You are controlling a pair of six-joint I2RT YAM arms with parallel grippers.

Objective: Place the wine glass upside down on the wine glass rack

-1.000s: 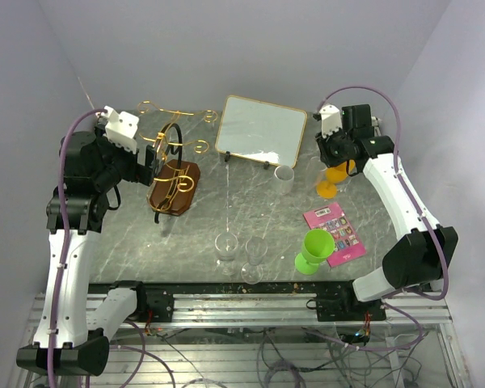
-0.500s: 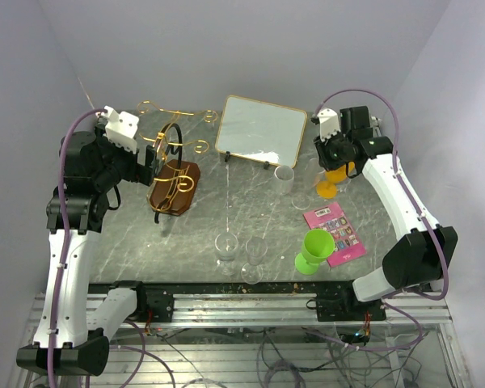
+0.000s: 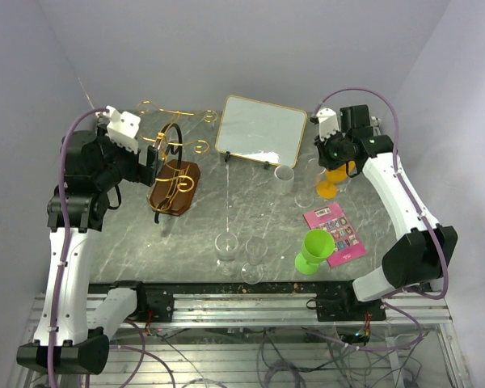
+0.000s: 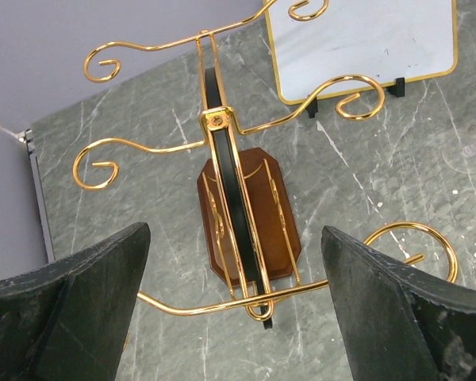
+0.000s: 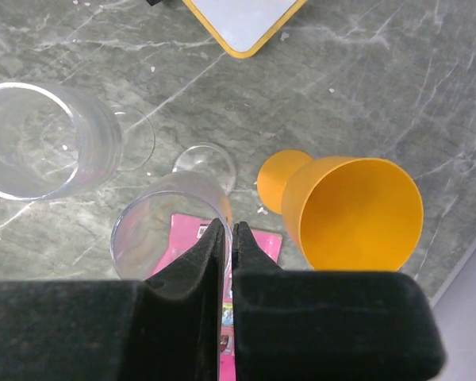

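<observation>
- In the right wrist view, the near rim of the wine glass ran behind the fingertips of the right claw; whether the rim was pinched or merely lay below them could not be told.
- The right claw was closed tight, its fingers pressed together; nothing plainly showed between them.
- From above, that glass was faint against the table; it stood upright, in front and to the right of the board, just beside an orange goblet; the right claw covered part of the goblet's top.
- A second glass was cut off by the left edge of the right wrist view.
- The rack stood left of the board, well apart from the wine glass.
- The left claw hung over the rack, spread wide and gripping nothing; its fingers hid parts of the rack's nearest arms.
- The board's top was cut off in the left wrist view.
</observation>
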